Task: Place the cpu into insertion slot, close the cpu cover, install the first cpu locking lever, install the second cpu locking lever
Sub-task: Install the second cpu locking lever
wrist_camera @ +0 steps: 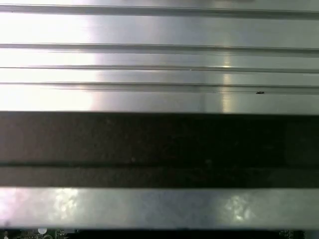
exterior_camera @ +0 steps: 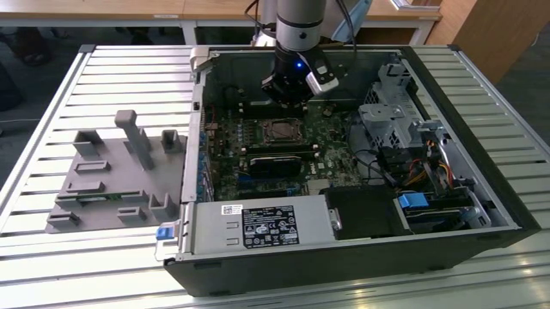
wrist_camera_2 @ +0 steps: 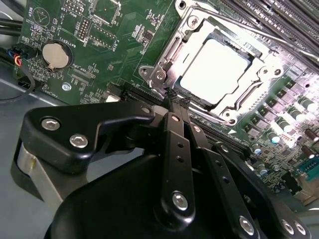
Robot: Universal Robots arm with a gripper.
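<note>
In the exterior view an open computer case (exterior_camera: pixel 481 193) lies on a slatted metal table (exterior_camera: pixel 103 71), with a grey plastic holder (exterior_camera: pixel 116 174) beside it toward the exterior view's left. The arm (exterior_camera: pixel 301 26) reaches down into the case, and its gripper (exterior_camera: pixel 288 103) hangs just above the green board (exterior_camera: pixel 257 183), close to the square socket (exterior_camera: pixel 279 131) and a little beyond it, near the far wall of the case. In the second wrist view the two black fingers (wrist_camera_2: pixel 175 129) lie pressed together, tips touching, with nothing between them. Those tips sit just beside one corner of the socket (wrist_camera_2: pixel 269 64), close to the metal frame (wrist_camera_2: pixel 187 30) that lies flat around the chip (wrist_camera_2: pixel 212 69). The chip, bright silver on top, sits inside the socket, showing through the frame's square opening. A thin metal lever (wrist_camera_2: pixel 264 35) runs along one side of the frame. A round coin battery (wrist_camera_2: pixel 54 55) sits on the board well apart from the socket. In the first wrist view, slats of the table (wrist_camera: pixel 159 59) lie beyond the dark wall of the case (wrist_camera: pixel 159 149).
</note>
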